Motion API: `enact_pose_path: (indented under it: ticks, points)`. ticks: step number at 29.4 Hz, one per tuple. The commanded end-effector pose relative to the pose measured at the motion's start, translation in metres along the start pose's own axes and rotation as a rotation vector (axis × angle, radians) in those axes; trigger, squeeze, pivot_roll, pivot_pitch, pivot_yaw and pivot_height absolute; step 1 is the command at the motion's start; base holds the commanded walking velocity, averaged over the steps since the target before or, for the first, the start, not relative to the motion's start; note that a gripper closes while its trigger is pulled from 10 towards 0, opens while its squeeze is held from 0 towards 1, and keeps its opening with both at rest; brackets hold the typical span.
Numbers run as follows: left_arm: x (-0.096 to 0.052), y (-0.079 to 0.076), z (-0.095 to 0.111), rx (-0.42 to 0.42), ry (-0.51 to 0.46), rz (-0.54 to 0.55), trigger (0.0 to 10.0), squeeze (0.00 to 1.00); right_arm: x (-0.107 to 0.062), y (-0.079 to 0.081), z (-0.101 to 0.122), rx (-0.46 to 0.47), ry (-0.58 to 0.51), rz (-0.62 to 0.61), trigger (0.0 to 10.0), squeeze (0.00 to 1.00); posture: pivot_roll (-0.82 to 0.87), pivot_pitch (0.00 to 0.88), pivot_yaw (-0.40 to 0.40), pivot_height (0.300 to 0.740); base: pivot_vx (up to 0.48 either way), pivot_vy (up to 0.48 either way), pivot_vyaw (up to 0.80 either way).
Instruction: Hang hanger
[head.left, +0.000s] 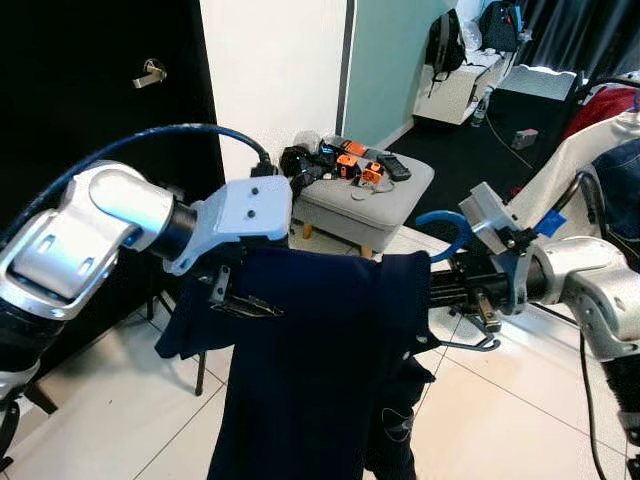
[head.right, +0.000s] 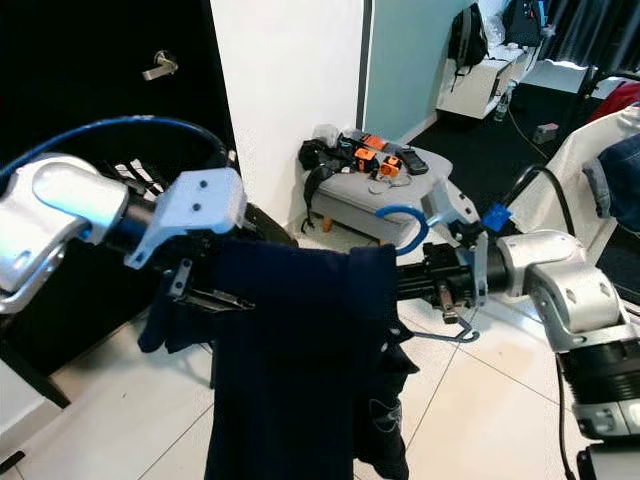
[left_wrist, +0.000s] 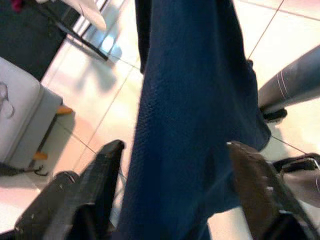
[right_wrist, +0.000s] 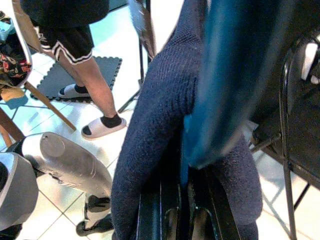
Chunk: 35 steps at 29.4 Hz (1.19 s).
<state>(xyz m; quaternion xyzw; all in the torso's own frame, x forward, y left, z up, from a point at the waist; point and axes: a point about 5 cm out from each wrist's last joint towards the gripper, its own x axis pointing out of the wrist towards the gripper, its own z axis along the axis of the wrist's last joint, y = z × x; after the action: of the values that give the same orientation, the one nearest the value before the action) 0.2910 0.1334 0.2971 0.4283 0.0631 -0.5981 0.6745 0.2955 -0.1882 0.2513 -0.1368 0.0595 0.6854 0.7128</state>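
A dark navy garment (head.left: 320, 360) hangs from a blue hanger whose hook (head.left: 447, 236) sticks up at the garment's right end. My right gripper (head.left: 445, 290) is shut on the hanger just below the hook; in the right wrist view, blue plastic (right_wrist: 225, 80) and navy knit (right_wrist: 160, 130) lie pressed between its fingers. At the garment's left shoulder is my left gripper (head.left: 240, 295). The left wrist view shows its fingers (left_wrist: 102, 170) spread wide, the navy cloth (left_wrist: 190, 125) hanging between them. Cloth hides one of the hanger's arms; the other sticks out bare below my right gripper.
A grey footstool (head.left: 385, 200) with small gadgets on it stands ahead on the white tile floor. A black door (head.left: 100, 90) is to the left, and a white frame (head.left: 585, 140) to the right. A person's leg in a slipper (right_wrist: 97, 95) and a black chair (right_wrist: 295, 130) are close by.
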Motion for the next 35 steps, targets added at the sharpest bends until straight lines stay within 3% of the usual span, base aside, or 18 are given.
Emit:
enact_pose_path:
  ticks: [1,2,9,24,25,31,35]
  points:
    - [-0.002,0.002,0.001,0.016,0.031,0.004,3.9,0.00,0.003,0.000,0.011,-0.066,-0.002,0.023,10.0,0.00,-0.07,0.000,0.000,0.740,0.000,0.000,0.00]
    - [0.001,0.001,0.001,0.012,0.029,-0.005,0.0,0.00,0.004,0.001,0.013,-0.073,-0.004,0.030,10.0,0.00,-0.08,0.000,0.000,0.740,0.000,0.000,0.00]
    - [0.008,-0.001,0.001,0.014,0.040,-0.042,0.0,0.00,0.011,0.000,0.013,-0.090,0.006,0.045,10.0,0.00,-0.08,0.000,0.000,0.740,0.000,0.000,0.00]
    - [0.010,0.005,0.002,0.061,0.027,-0.010,0.0,0.00,0.023,0.000,0.009,-0.079,0.005,0.040,10.0,0.00,-0.07,0.000,0.000,0.740,0.000,0.000,0.00]
    - [0.010,0.008,0.003,0.077,0.013,0.011,0.0,0.00,0.026,0.000,0.008,-0.053,-0.007,0.037,10.0,1.00,-0.07,0.000,0.002,0.740,0.000,0.000,0.00]
    - [0.005,0.017,0.002,0.114,-0.044,0.078,0.0,0.00,0.027,0.003,0.003,-0.009,-0.025,0.034,10.0,1.00,-0.08,0.000,0.010,0.740,0.000,0.000,0.00]
    - [-0.007,0.025,-0.008,0.128,-0.053,0.150,0.0,0.00,0.010,0.002,0.001,0.006,-0.026,-0.025,10.0,1.00,-0.08,0.000,0.012,0.740,0.000,0.000,0.00]
